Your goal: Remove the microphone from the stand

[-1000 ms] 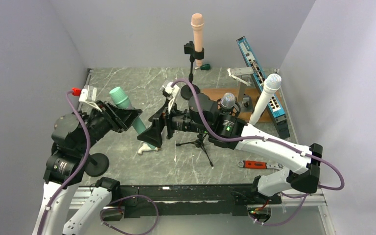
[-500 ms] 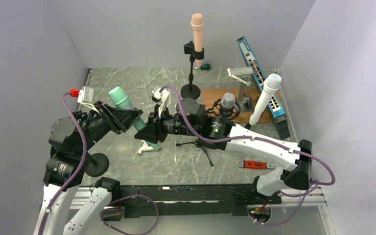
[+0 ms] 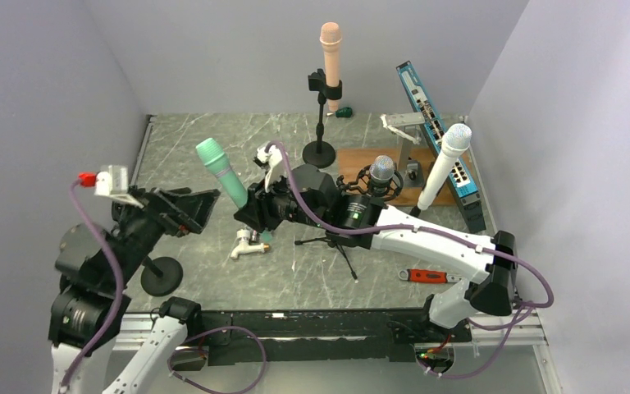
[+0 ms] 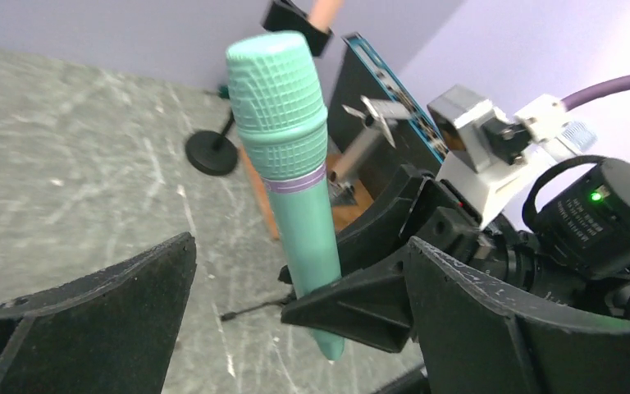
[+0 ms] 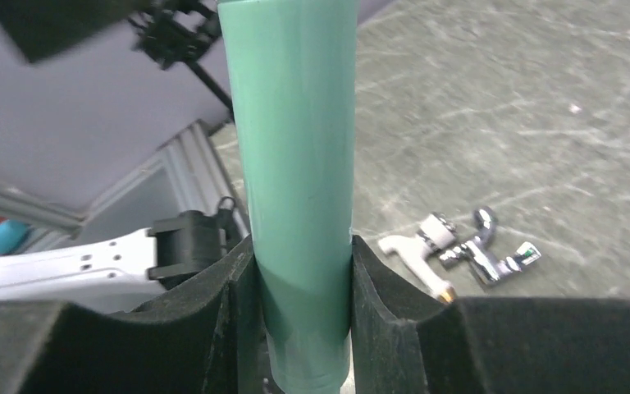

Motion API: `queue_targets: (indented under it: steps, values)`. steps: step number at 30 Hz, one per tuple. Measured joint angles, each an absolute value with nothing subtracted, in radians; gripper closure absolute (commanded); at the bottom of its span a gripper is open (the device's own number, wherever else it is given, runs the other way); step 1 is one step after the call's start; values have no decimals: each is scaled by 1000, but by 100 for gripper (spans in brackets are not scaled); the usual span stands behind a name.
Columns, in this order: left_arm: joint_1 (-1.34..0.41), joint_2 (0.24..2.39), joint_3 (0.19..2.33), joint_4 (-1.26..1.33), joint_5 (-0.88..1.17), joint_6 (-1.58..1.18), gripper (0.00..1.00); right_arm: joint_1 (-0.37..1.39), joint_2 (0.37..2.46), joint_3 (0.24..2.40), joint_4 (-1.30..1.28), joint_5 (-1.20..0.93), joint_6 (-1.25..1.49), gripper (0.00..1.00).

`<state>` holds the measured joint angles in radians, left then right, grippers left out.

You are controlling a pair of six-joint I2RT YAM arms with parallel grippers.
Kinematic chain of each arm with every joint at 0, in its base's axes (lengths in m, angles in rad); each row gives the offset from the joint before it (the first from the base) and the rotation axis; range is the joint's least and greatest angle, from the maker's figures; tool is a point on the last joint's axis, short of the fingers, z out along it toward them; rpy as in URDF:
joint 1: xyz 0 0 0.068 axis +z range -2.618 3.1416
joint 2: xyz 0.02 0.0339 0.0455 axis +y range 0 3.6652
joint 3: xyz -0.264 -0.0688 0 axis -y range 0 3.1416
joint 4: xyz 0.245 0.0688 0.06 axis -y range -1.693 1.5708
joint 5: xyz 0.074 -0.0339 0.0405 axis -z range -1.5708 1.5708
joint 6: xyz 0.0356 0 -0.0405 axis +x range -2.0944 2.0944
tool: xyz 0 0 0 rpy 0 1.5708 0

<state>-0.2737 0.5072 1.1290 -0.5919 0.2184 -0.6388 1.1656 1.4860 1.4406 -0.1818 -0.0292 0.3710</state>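
While pinching the lower handle of the green microphone point(image 3: 217, 168) between both pads, held it off the desk point(image 3: 213, 131) with the right tool point(image 3: 256, 212), head tilted up and away from the arms. Pressed the fingers point(image 5: 377, 287) flat against either side of the handle, with no gap showing in the right wrist view and the butt end poking out below them. Held the left tool point(image 3: 190, 209) spread wide just left of the microphone, gripping nothing and touching nothing. Found the round-based stand point(image 3: 162, 277) nearer the arms than the microphone and apart from it, its upper end hidden by the left arm. Noted a chrome faucet point(image 3: 248, 242) lying on the desk right below the microphone and a black tripod point(image 3: 332, 242) to the right of it, under the right arm. Saw, farther back and right of the microphone, a peach microphone point(image 3: 330, 53) upright on its own stand, a white microphone point(image 3: 443, 168) leaning, and a wooden board point(image 3: 361, 156).
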Motion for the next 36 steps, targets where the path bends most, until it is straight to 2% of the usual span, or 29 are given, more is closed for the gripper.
queue_targets:
  steps: [4,11,18,23,36]
  values:
    - [-274,423,1164,-653,83,-587,1,1166,1536,1488,-269,88,326,100]
    - [-273,287,1206,-712,-101,-503,1,1163,1728,1704,-432,353,182,100]
    - [-273,252,1226,-746,-189,-452,1,1133,1961,1870,-503,467,-15,100]
    - [-274,250,1227,-775,-217,-429,1,1083,2134,1962,-522,488,-130,100]
    - [-273,250,1262,-817,-279,-361,1,910,2391,2148,-517,365,-245,100]
